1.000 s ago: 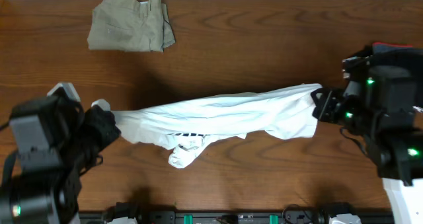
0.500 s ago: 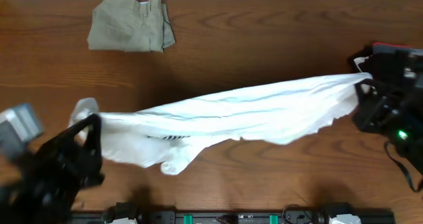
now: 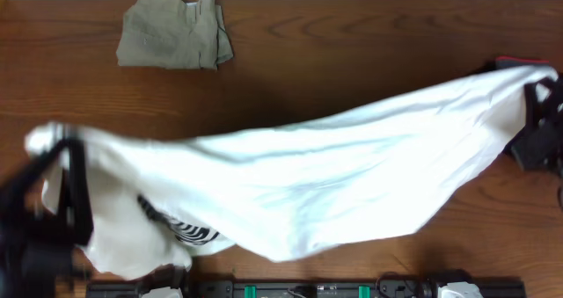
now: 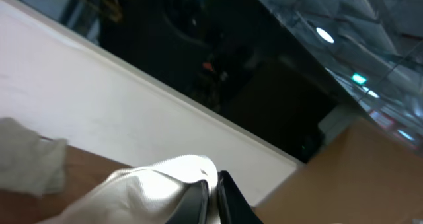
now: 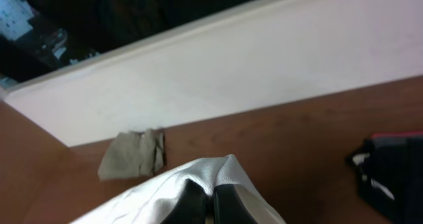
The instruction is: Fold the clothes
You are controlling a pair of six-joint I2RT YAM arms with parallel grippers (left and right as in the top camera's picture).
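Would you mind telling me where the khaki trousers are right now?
In the overhead view the khaki trousers lie near the table's far edge, toward the left, apart from the white T-shirt.

Left gripper (image 4: 211,199) looks dark, slim-fingered; right gripper (image 5: 210,203) apparently alike.

My left gripper (image 3: 62,170) and my right gripper (image 3: 541,98) each clamp 1 end of the white T-shirt (image 3: 334,175). The cloth is stretched between them over the wooden table (image 3: 352,43). My left gripper is a dark blur. My right one is partly cut off by the picture's right edge. Between my 2 grippers the cloth spreads into a wide belly, fullest nearer the left one. The black stripe print (image 3: 180,229) shows near my left jaws, on the inner side. The folded khaki trousers (image 3: 171,41) lie well apart from my left gripper, clear of the shirt. Just beside my right jaws, a sliver of a black bundle (image 3: 503,67) with a red edge peeks out from under the shirt.
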